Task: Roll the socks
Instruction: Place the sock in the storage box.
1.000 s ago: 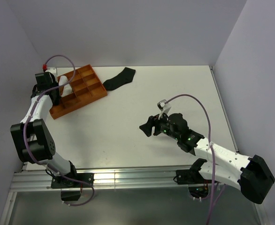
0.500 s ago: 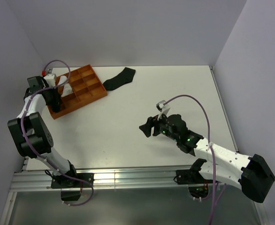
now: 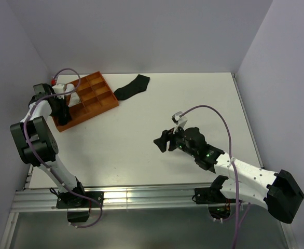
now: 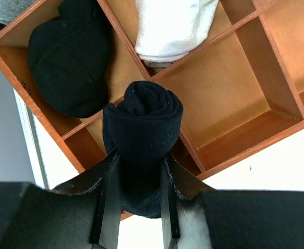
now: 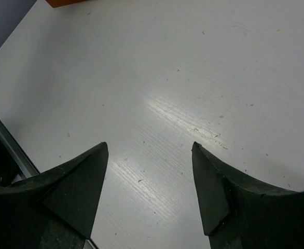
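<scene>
White desk (image 3: 141,135) carries the orange tray (image 4: 245,150), where my left hand (image 4: 136,179) holds a rolled black sock (image 4: 147,119) for storing, and my right hand (image 5: 149,179) hangs wide.

Overhead looks down on table (image 3: 193,104) — wrist views close; left shares tray (image 3: 101,98).

Readable text: none. No lettering, number, brand or sign is legible in any view.
Orange divider tray (image 4: 235,104): plain walls and floors, no marking legible.
Rolled black sock (image 4: 147,119): plain knit, no tag or print legible.
Table (image 5: 193,67): plain white surface with fine scuffs only, no characters.
</scene>
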`<action>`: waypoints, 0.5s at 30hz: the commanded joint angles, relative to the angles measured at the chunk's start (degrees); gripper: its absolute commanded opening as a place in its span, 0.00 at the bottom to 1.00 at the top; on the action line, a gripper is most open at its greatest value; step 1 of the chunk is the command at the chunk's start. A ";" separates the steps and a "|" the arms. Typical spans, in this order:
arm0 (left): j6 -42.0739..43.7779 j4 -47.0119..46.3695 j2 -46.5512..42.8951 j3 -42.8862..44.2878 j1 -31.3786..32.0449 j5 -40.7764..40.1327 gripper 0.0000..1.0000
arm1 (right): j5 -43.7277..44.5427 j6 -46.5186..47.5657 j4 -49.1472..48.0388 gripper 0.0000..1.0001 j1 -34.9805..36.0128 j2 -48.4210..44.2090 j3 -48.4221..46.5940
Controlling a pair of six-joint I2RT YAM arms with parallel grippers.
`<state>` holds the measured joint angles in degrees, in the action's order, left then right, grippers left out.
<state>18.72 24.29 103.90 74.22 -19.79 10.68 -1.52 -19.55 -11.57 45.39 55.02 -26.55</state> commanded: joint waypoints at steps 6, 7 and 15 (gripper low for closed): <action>4.92 0.05 -1.68 -1.35 0.02 -3.73 0.00 | 1.43 1.53 -2.14 0.72 1.28 0.61 0.09; 5.10 0.31 -1.68 -1.44 0.02 -3.73 0.00 | 1.43 1.62 -2.14 0.72 1.37 0.44 0.09; 6.50 0.04 -0.28 -0.75 0.02 -3.21 0.00 | 2.49 1.62 -2.31 0.72 1.28 0.35 0.27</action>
<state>23.22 23.35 103.88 72.40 -19.77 7.44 -0.38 -18.98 -11.57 46.26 55.61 -26.55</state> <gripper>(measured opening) 0.336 0.720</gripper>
